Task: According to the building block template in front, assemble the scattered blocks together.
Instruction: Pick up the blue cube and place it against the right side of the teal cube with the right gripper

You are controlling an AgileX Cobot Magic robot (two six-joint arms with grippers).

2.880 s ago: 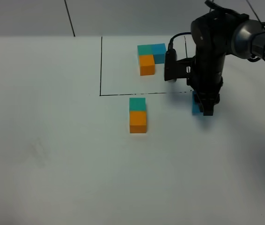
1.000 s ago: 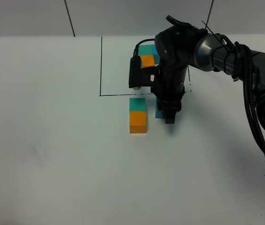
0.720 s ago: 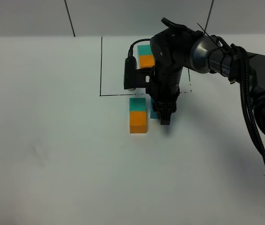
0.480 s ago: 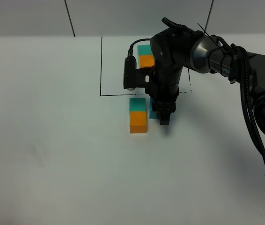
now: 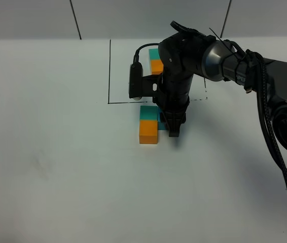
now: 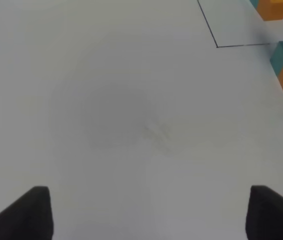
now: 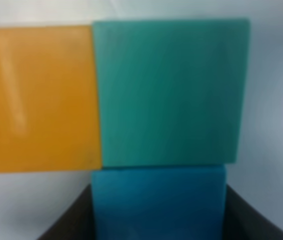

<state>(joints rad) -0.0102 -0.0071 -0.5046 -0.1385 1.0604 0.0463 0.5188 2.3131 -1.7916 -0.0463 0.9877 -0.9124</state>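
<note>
The blue cube (image 7: 159, 202) sits between the right gripper's (image 5: 174, 127) fingers, its face pressed flush against the teal cube (image 7: 170, 92); the jaws are clamped on it. In the high view only a sliver of blue shows beside the teal cube (image 5: 148, 112), mostly hidden by the arm. The orange cube (image 5: 148, 131) touches the teal one on its near side, the two forming a short row just outside the black drawn rectangle (image 5: 109, 71). Inside that frame, the building block template (image 5: 155, 59) shows only teal and orange behind the right arm. The left gripper (image 6: 146, 210) hangs over bare white table (image 6: 106, 115), well apart from the cubes, its dark fingertips (image 6: 31, 210) spread wide and holding nothing.
</note>
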